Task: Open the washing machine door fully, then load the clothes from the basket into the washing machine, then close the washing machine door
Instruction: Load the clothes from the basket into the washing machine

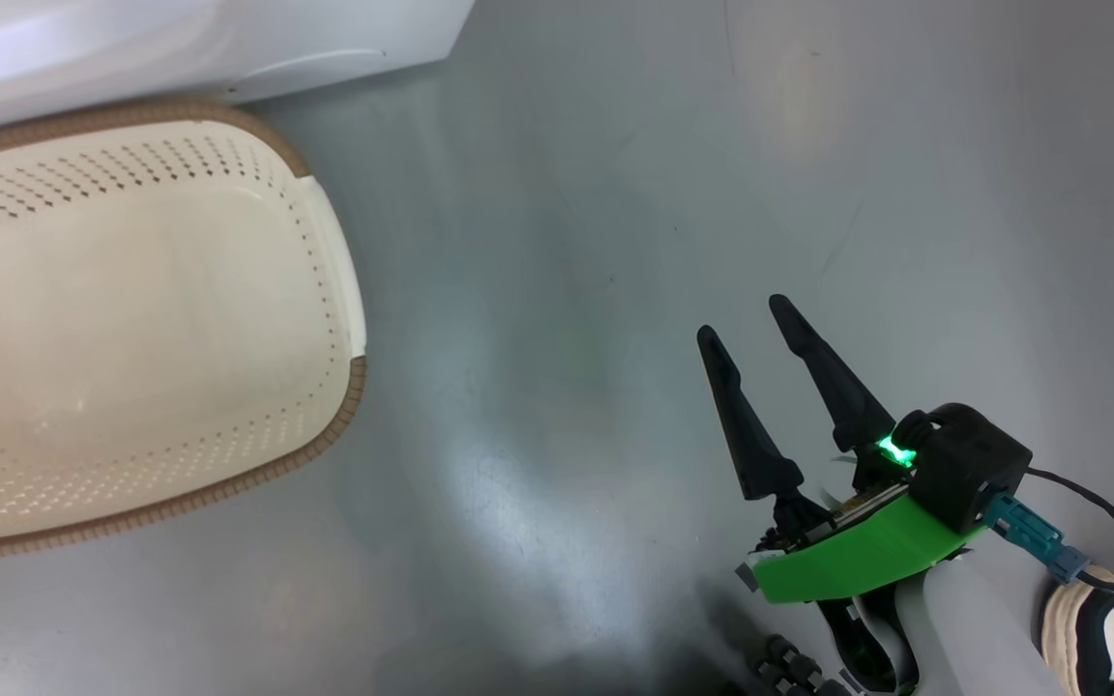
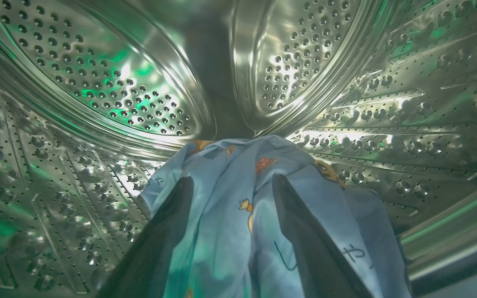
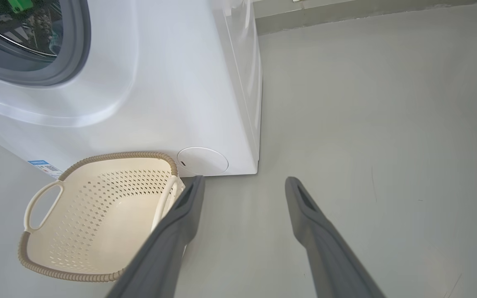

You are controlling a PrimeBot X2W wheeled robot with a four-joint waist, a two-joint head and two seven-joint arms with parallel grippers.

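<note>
The left gripper (image 2: pixel 231 178) is sitting inside the steel drum (image 2: pixel 97 91) of the washing machine (image 3: pixel 160 82), its two dark fingers standing apart with nothing pinched between them. One of the clothes (image 2: pixel 238 157), a light-blue printed garment, is lying bunched on the drum's perforated wall, between and beyond those fingers. The right gripper (image 1: pixel 743 317) is hovering over the grey floor (image 1: pixel 567 290), its fingers also spread and holding nothing. The basket (image 1: pixel 330 251) is resting on the floor just before the machine's lower front, well apart from the right gripper.
</note>
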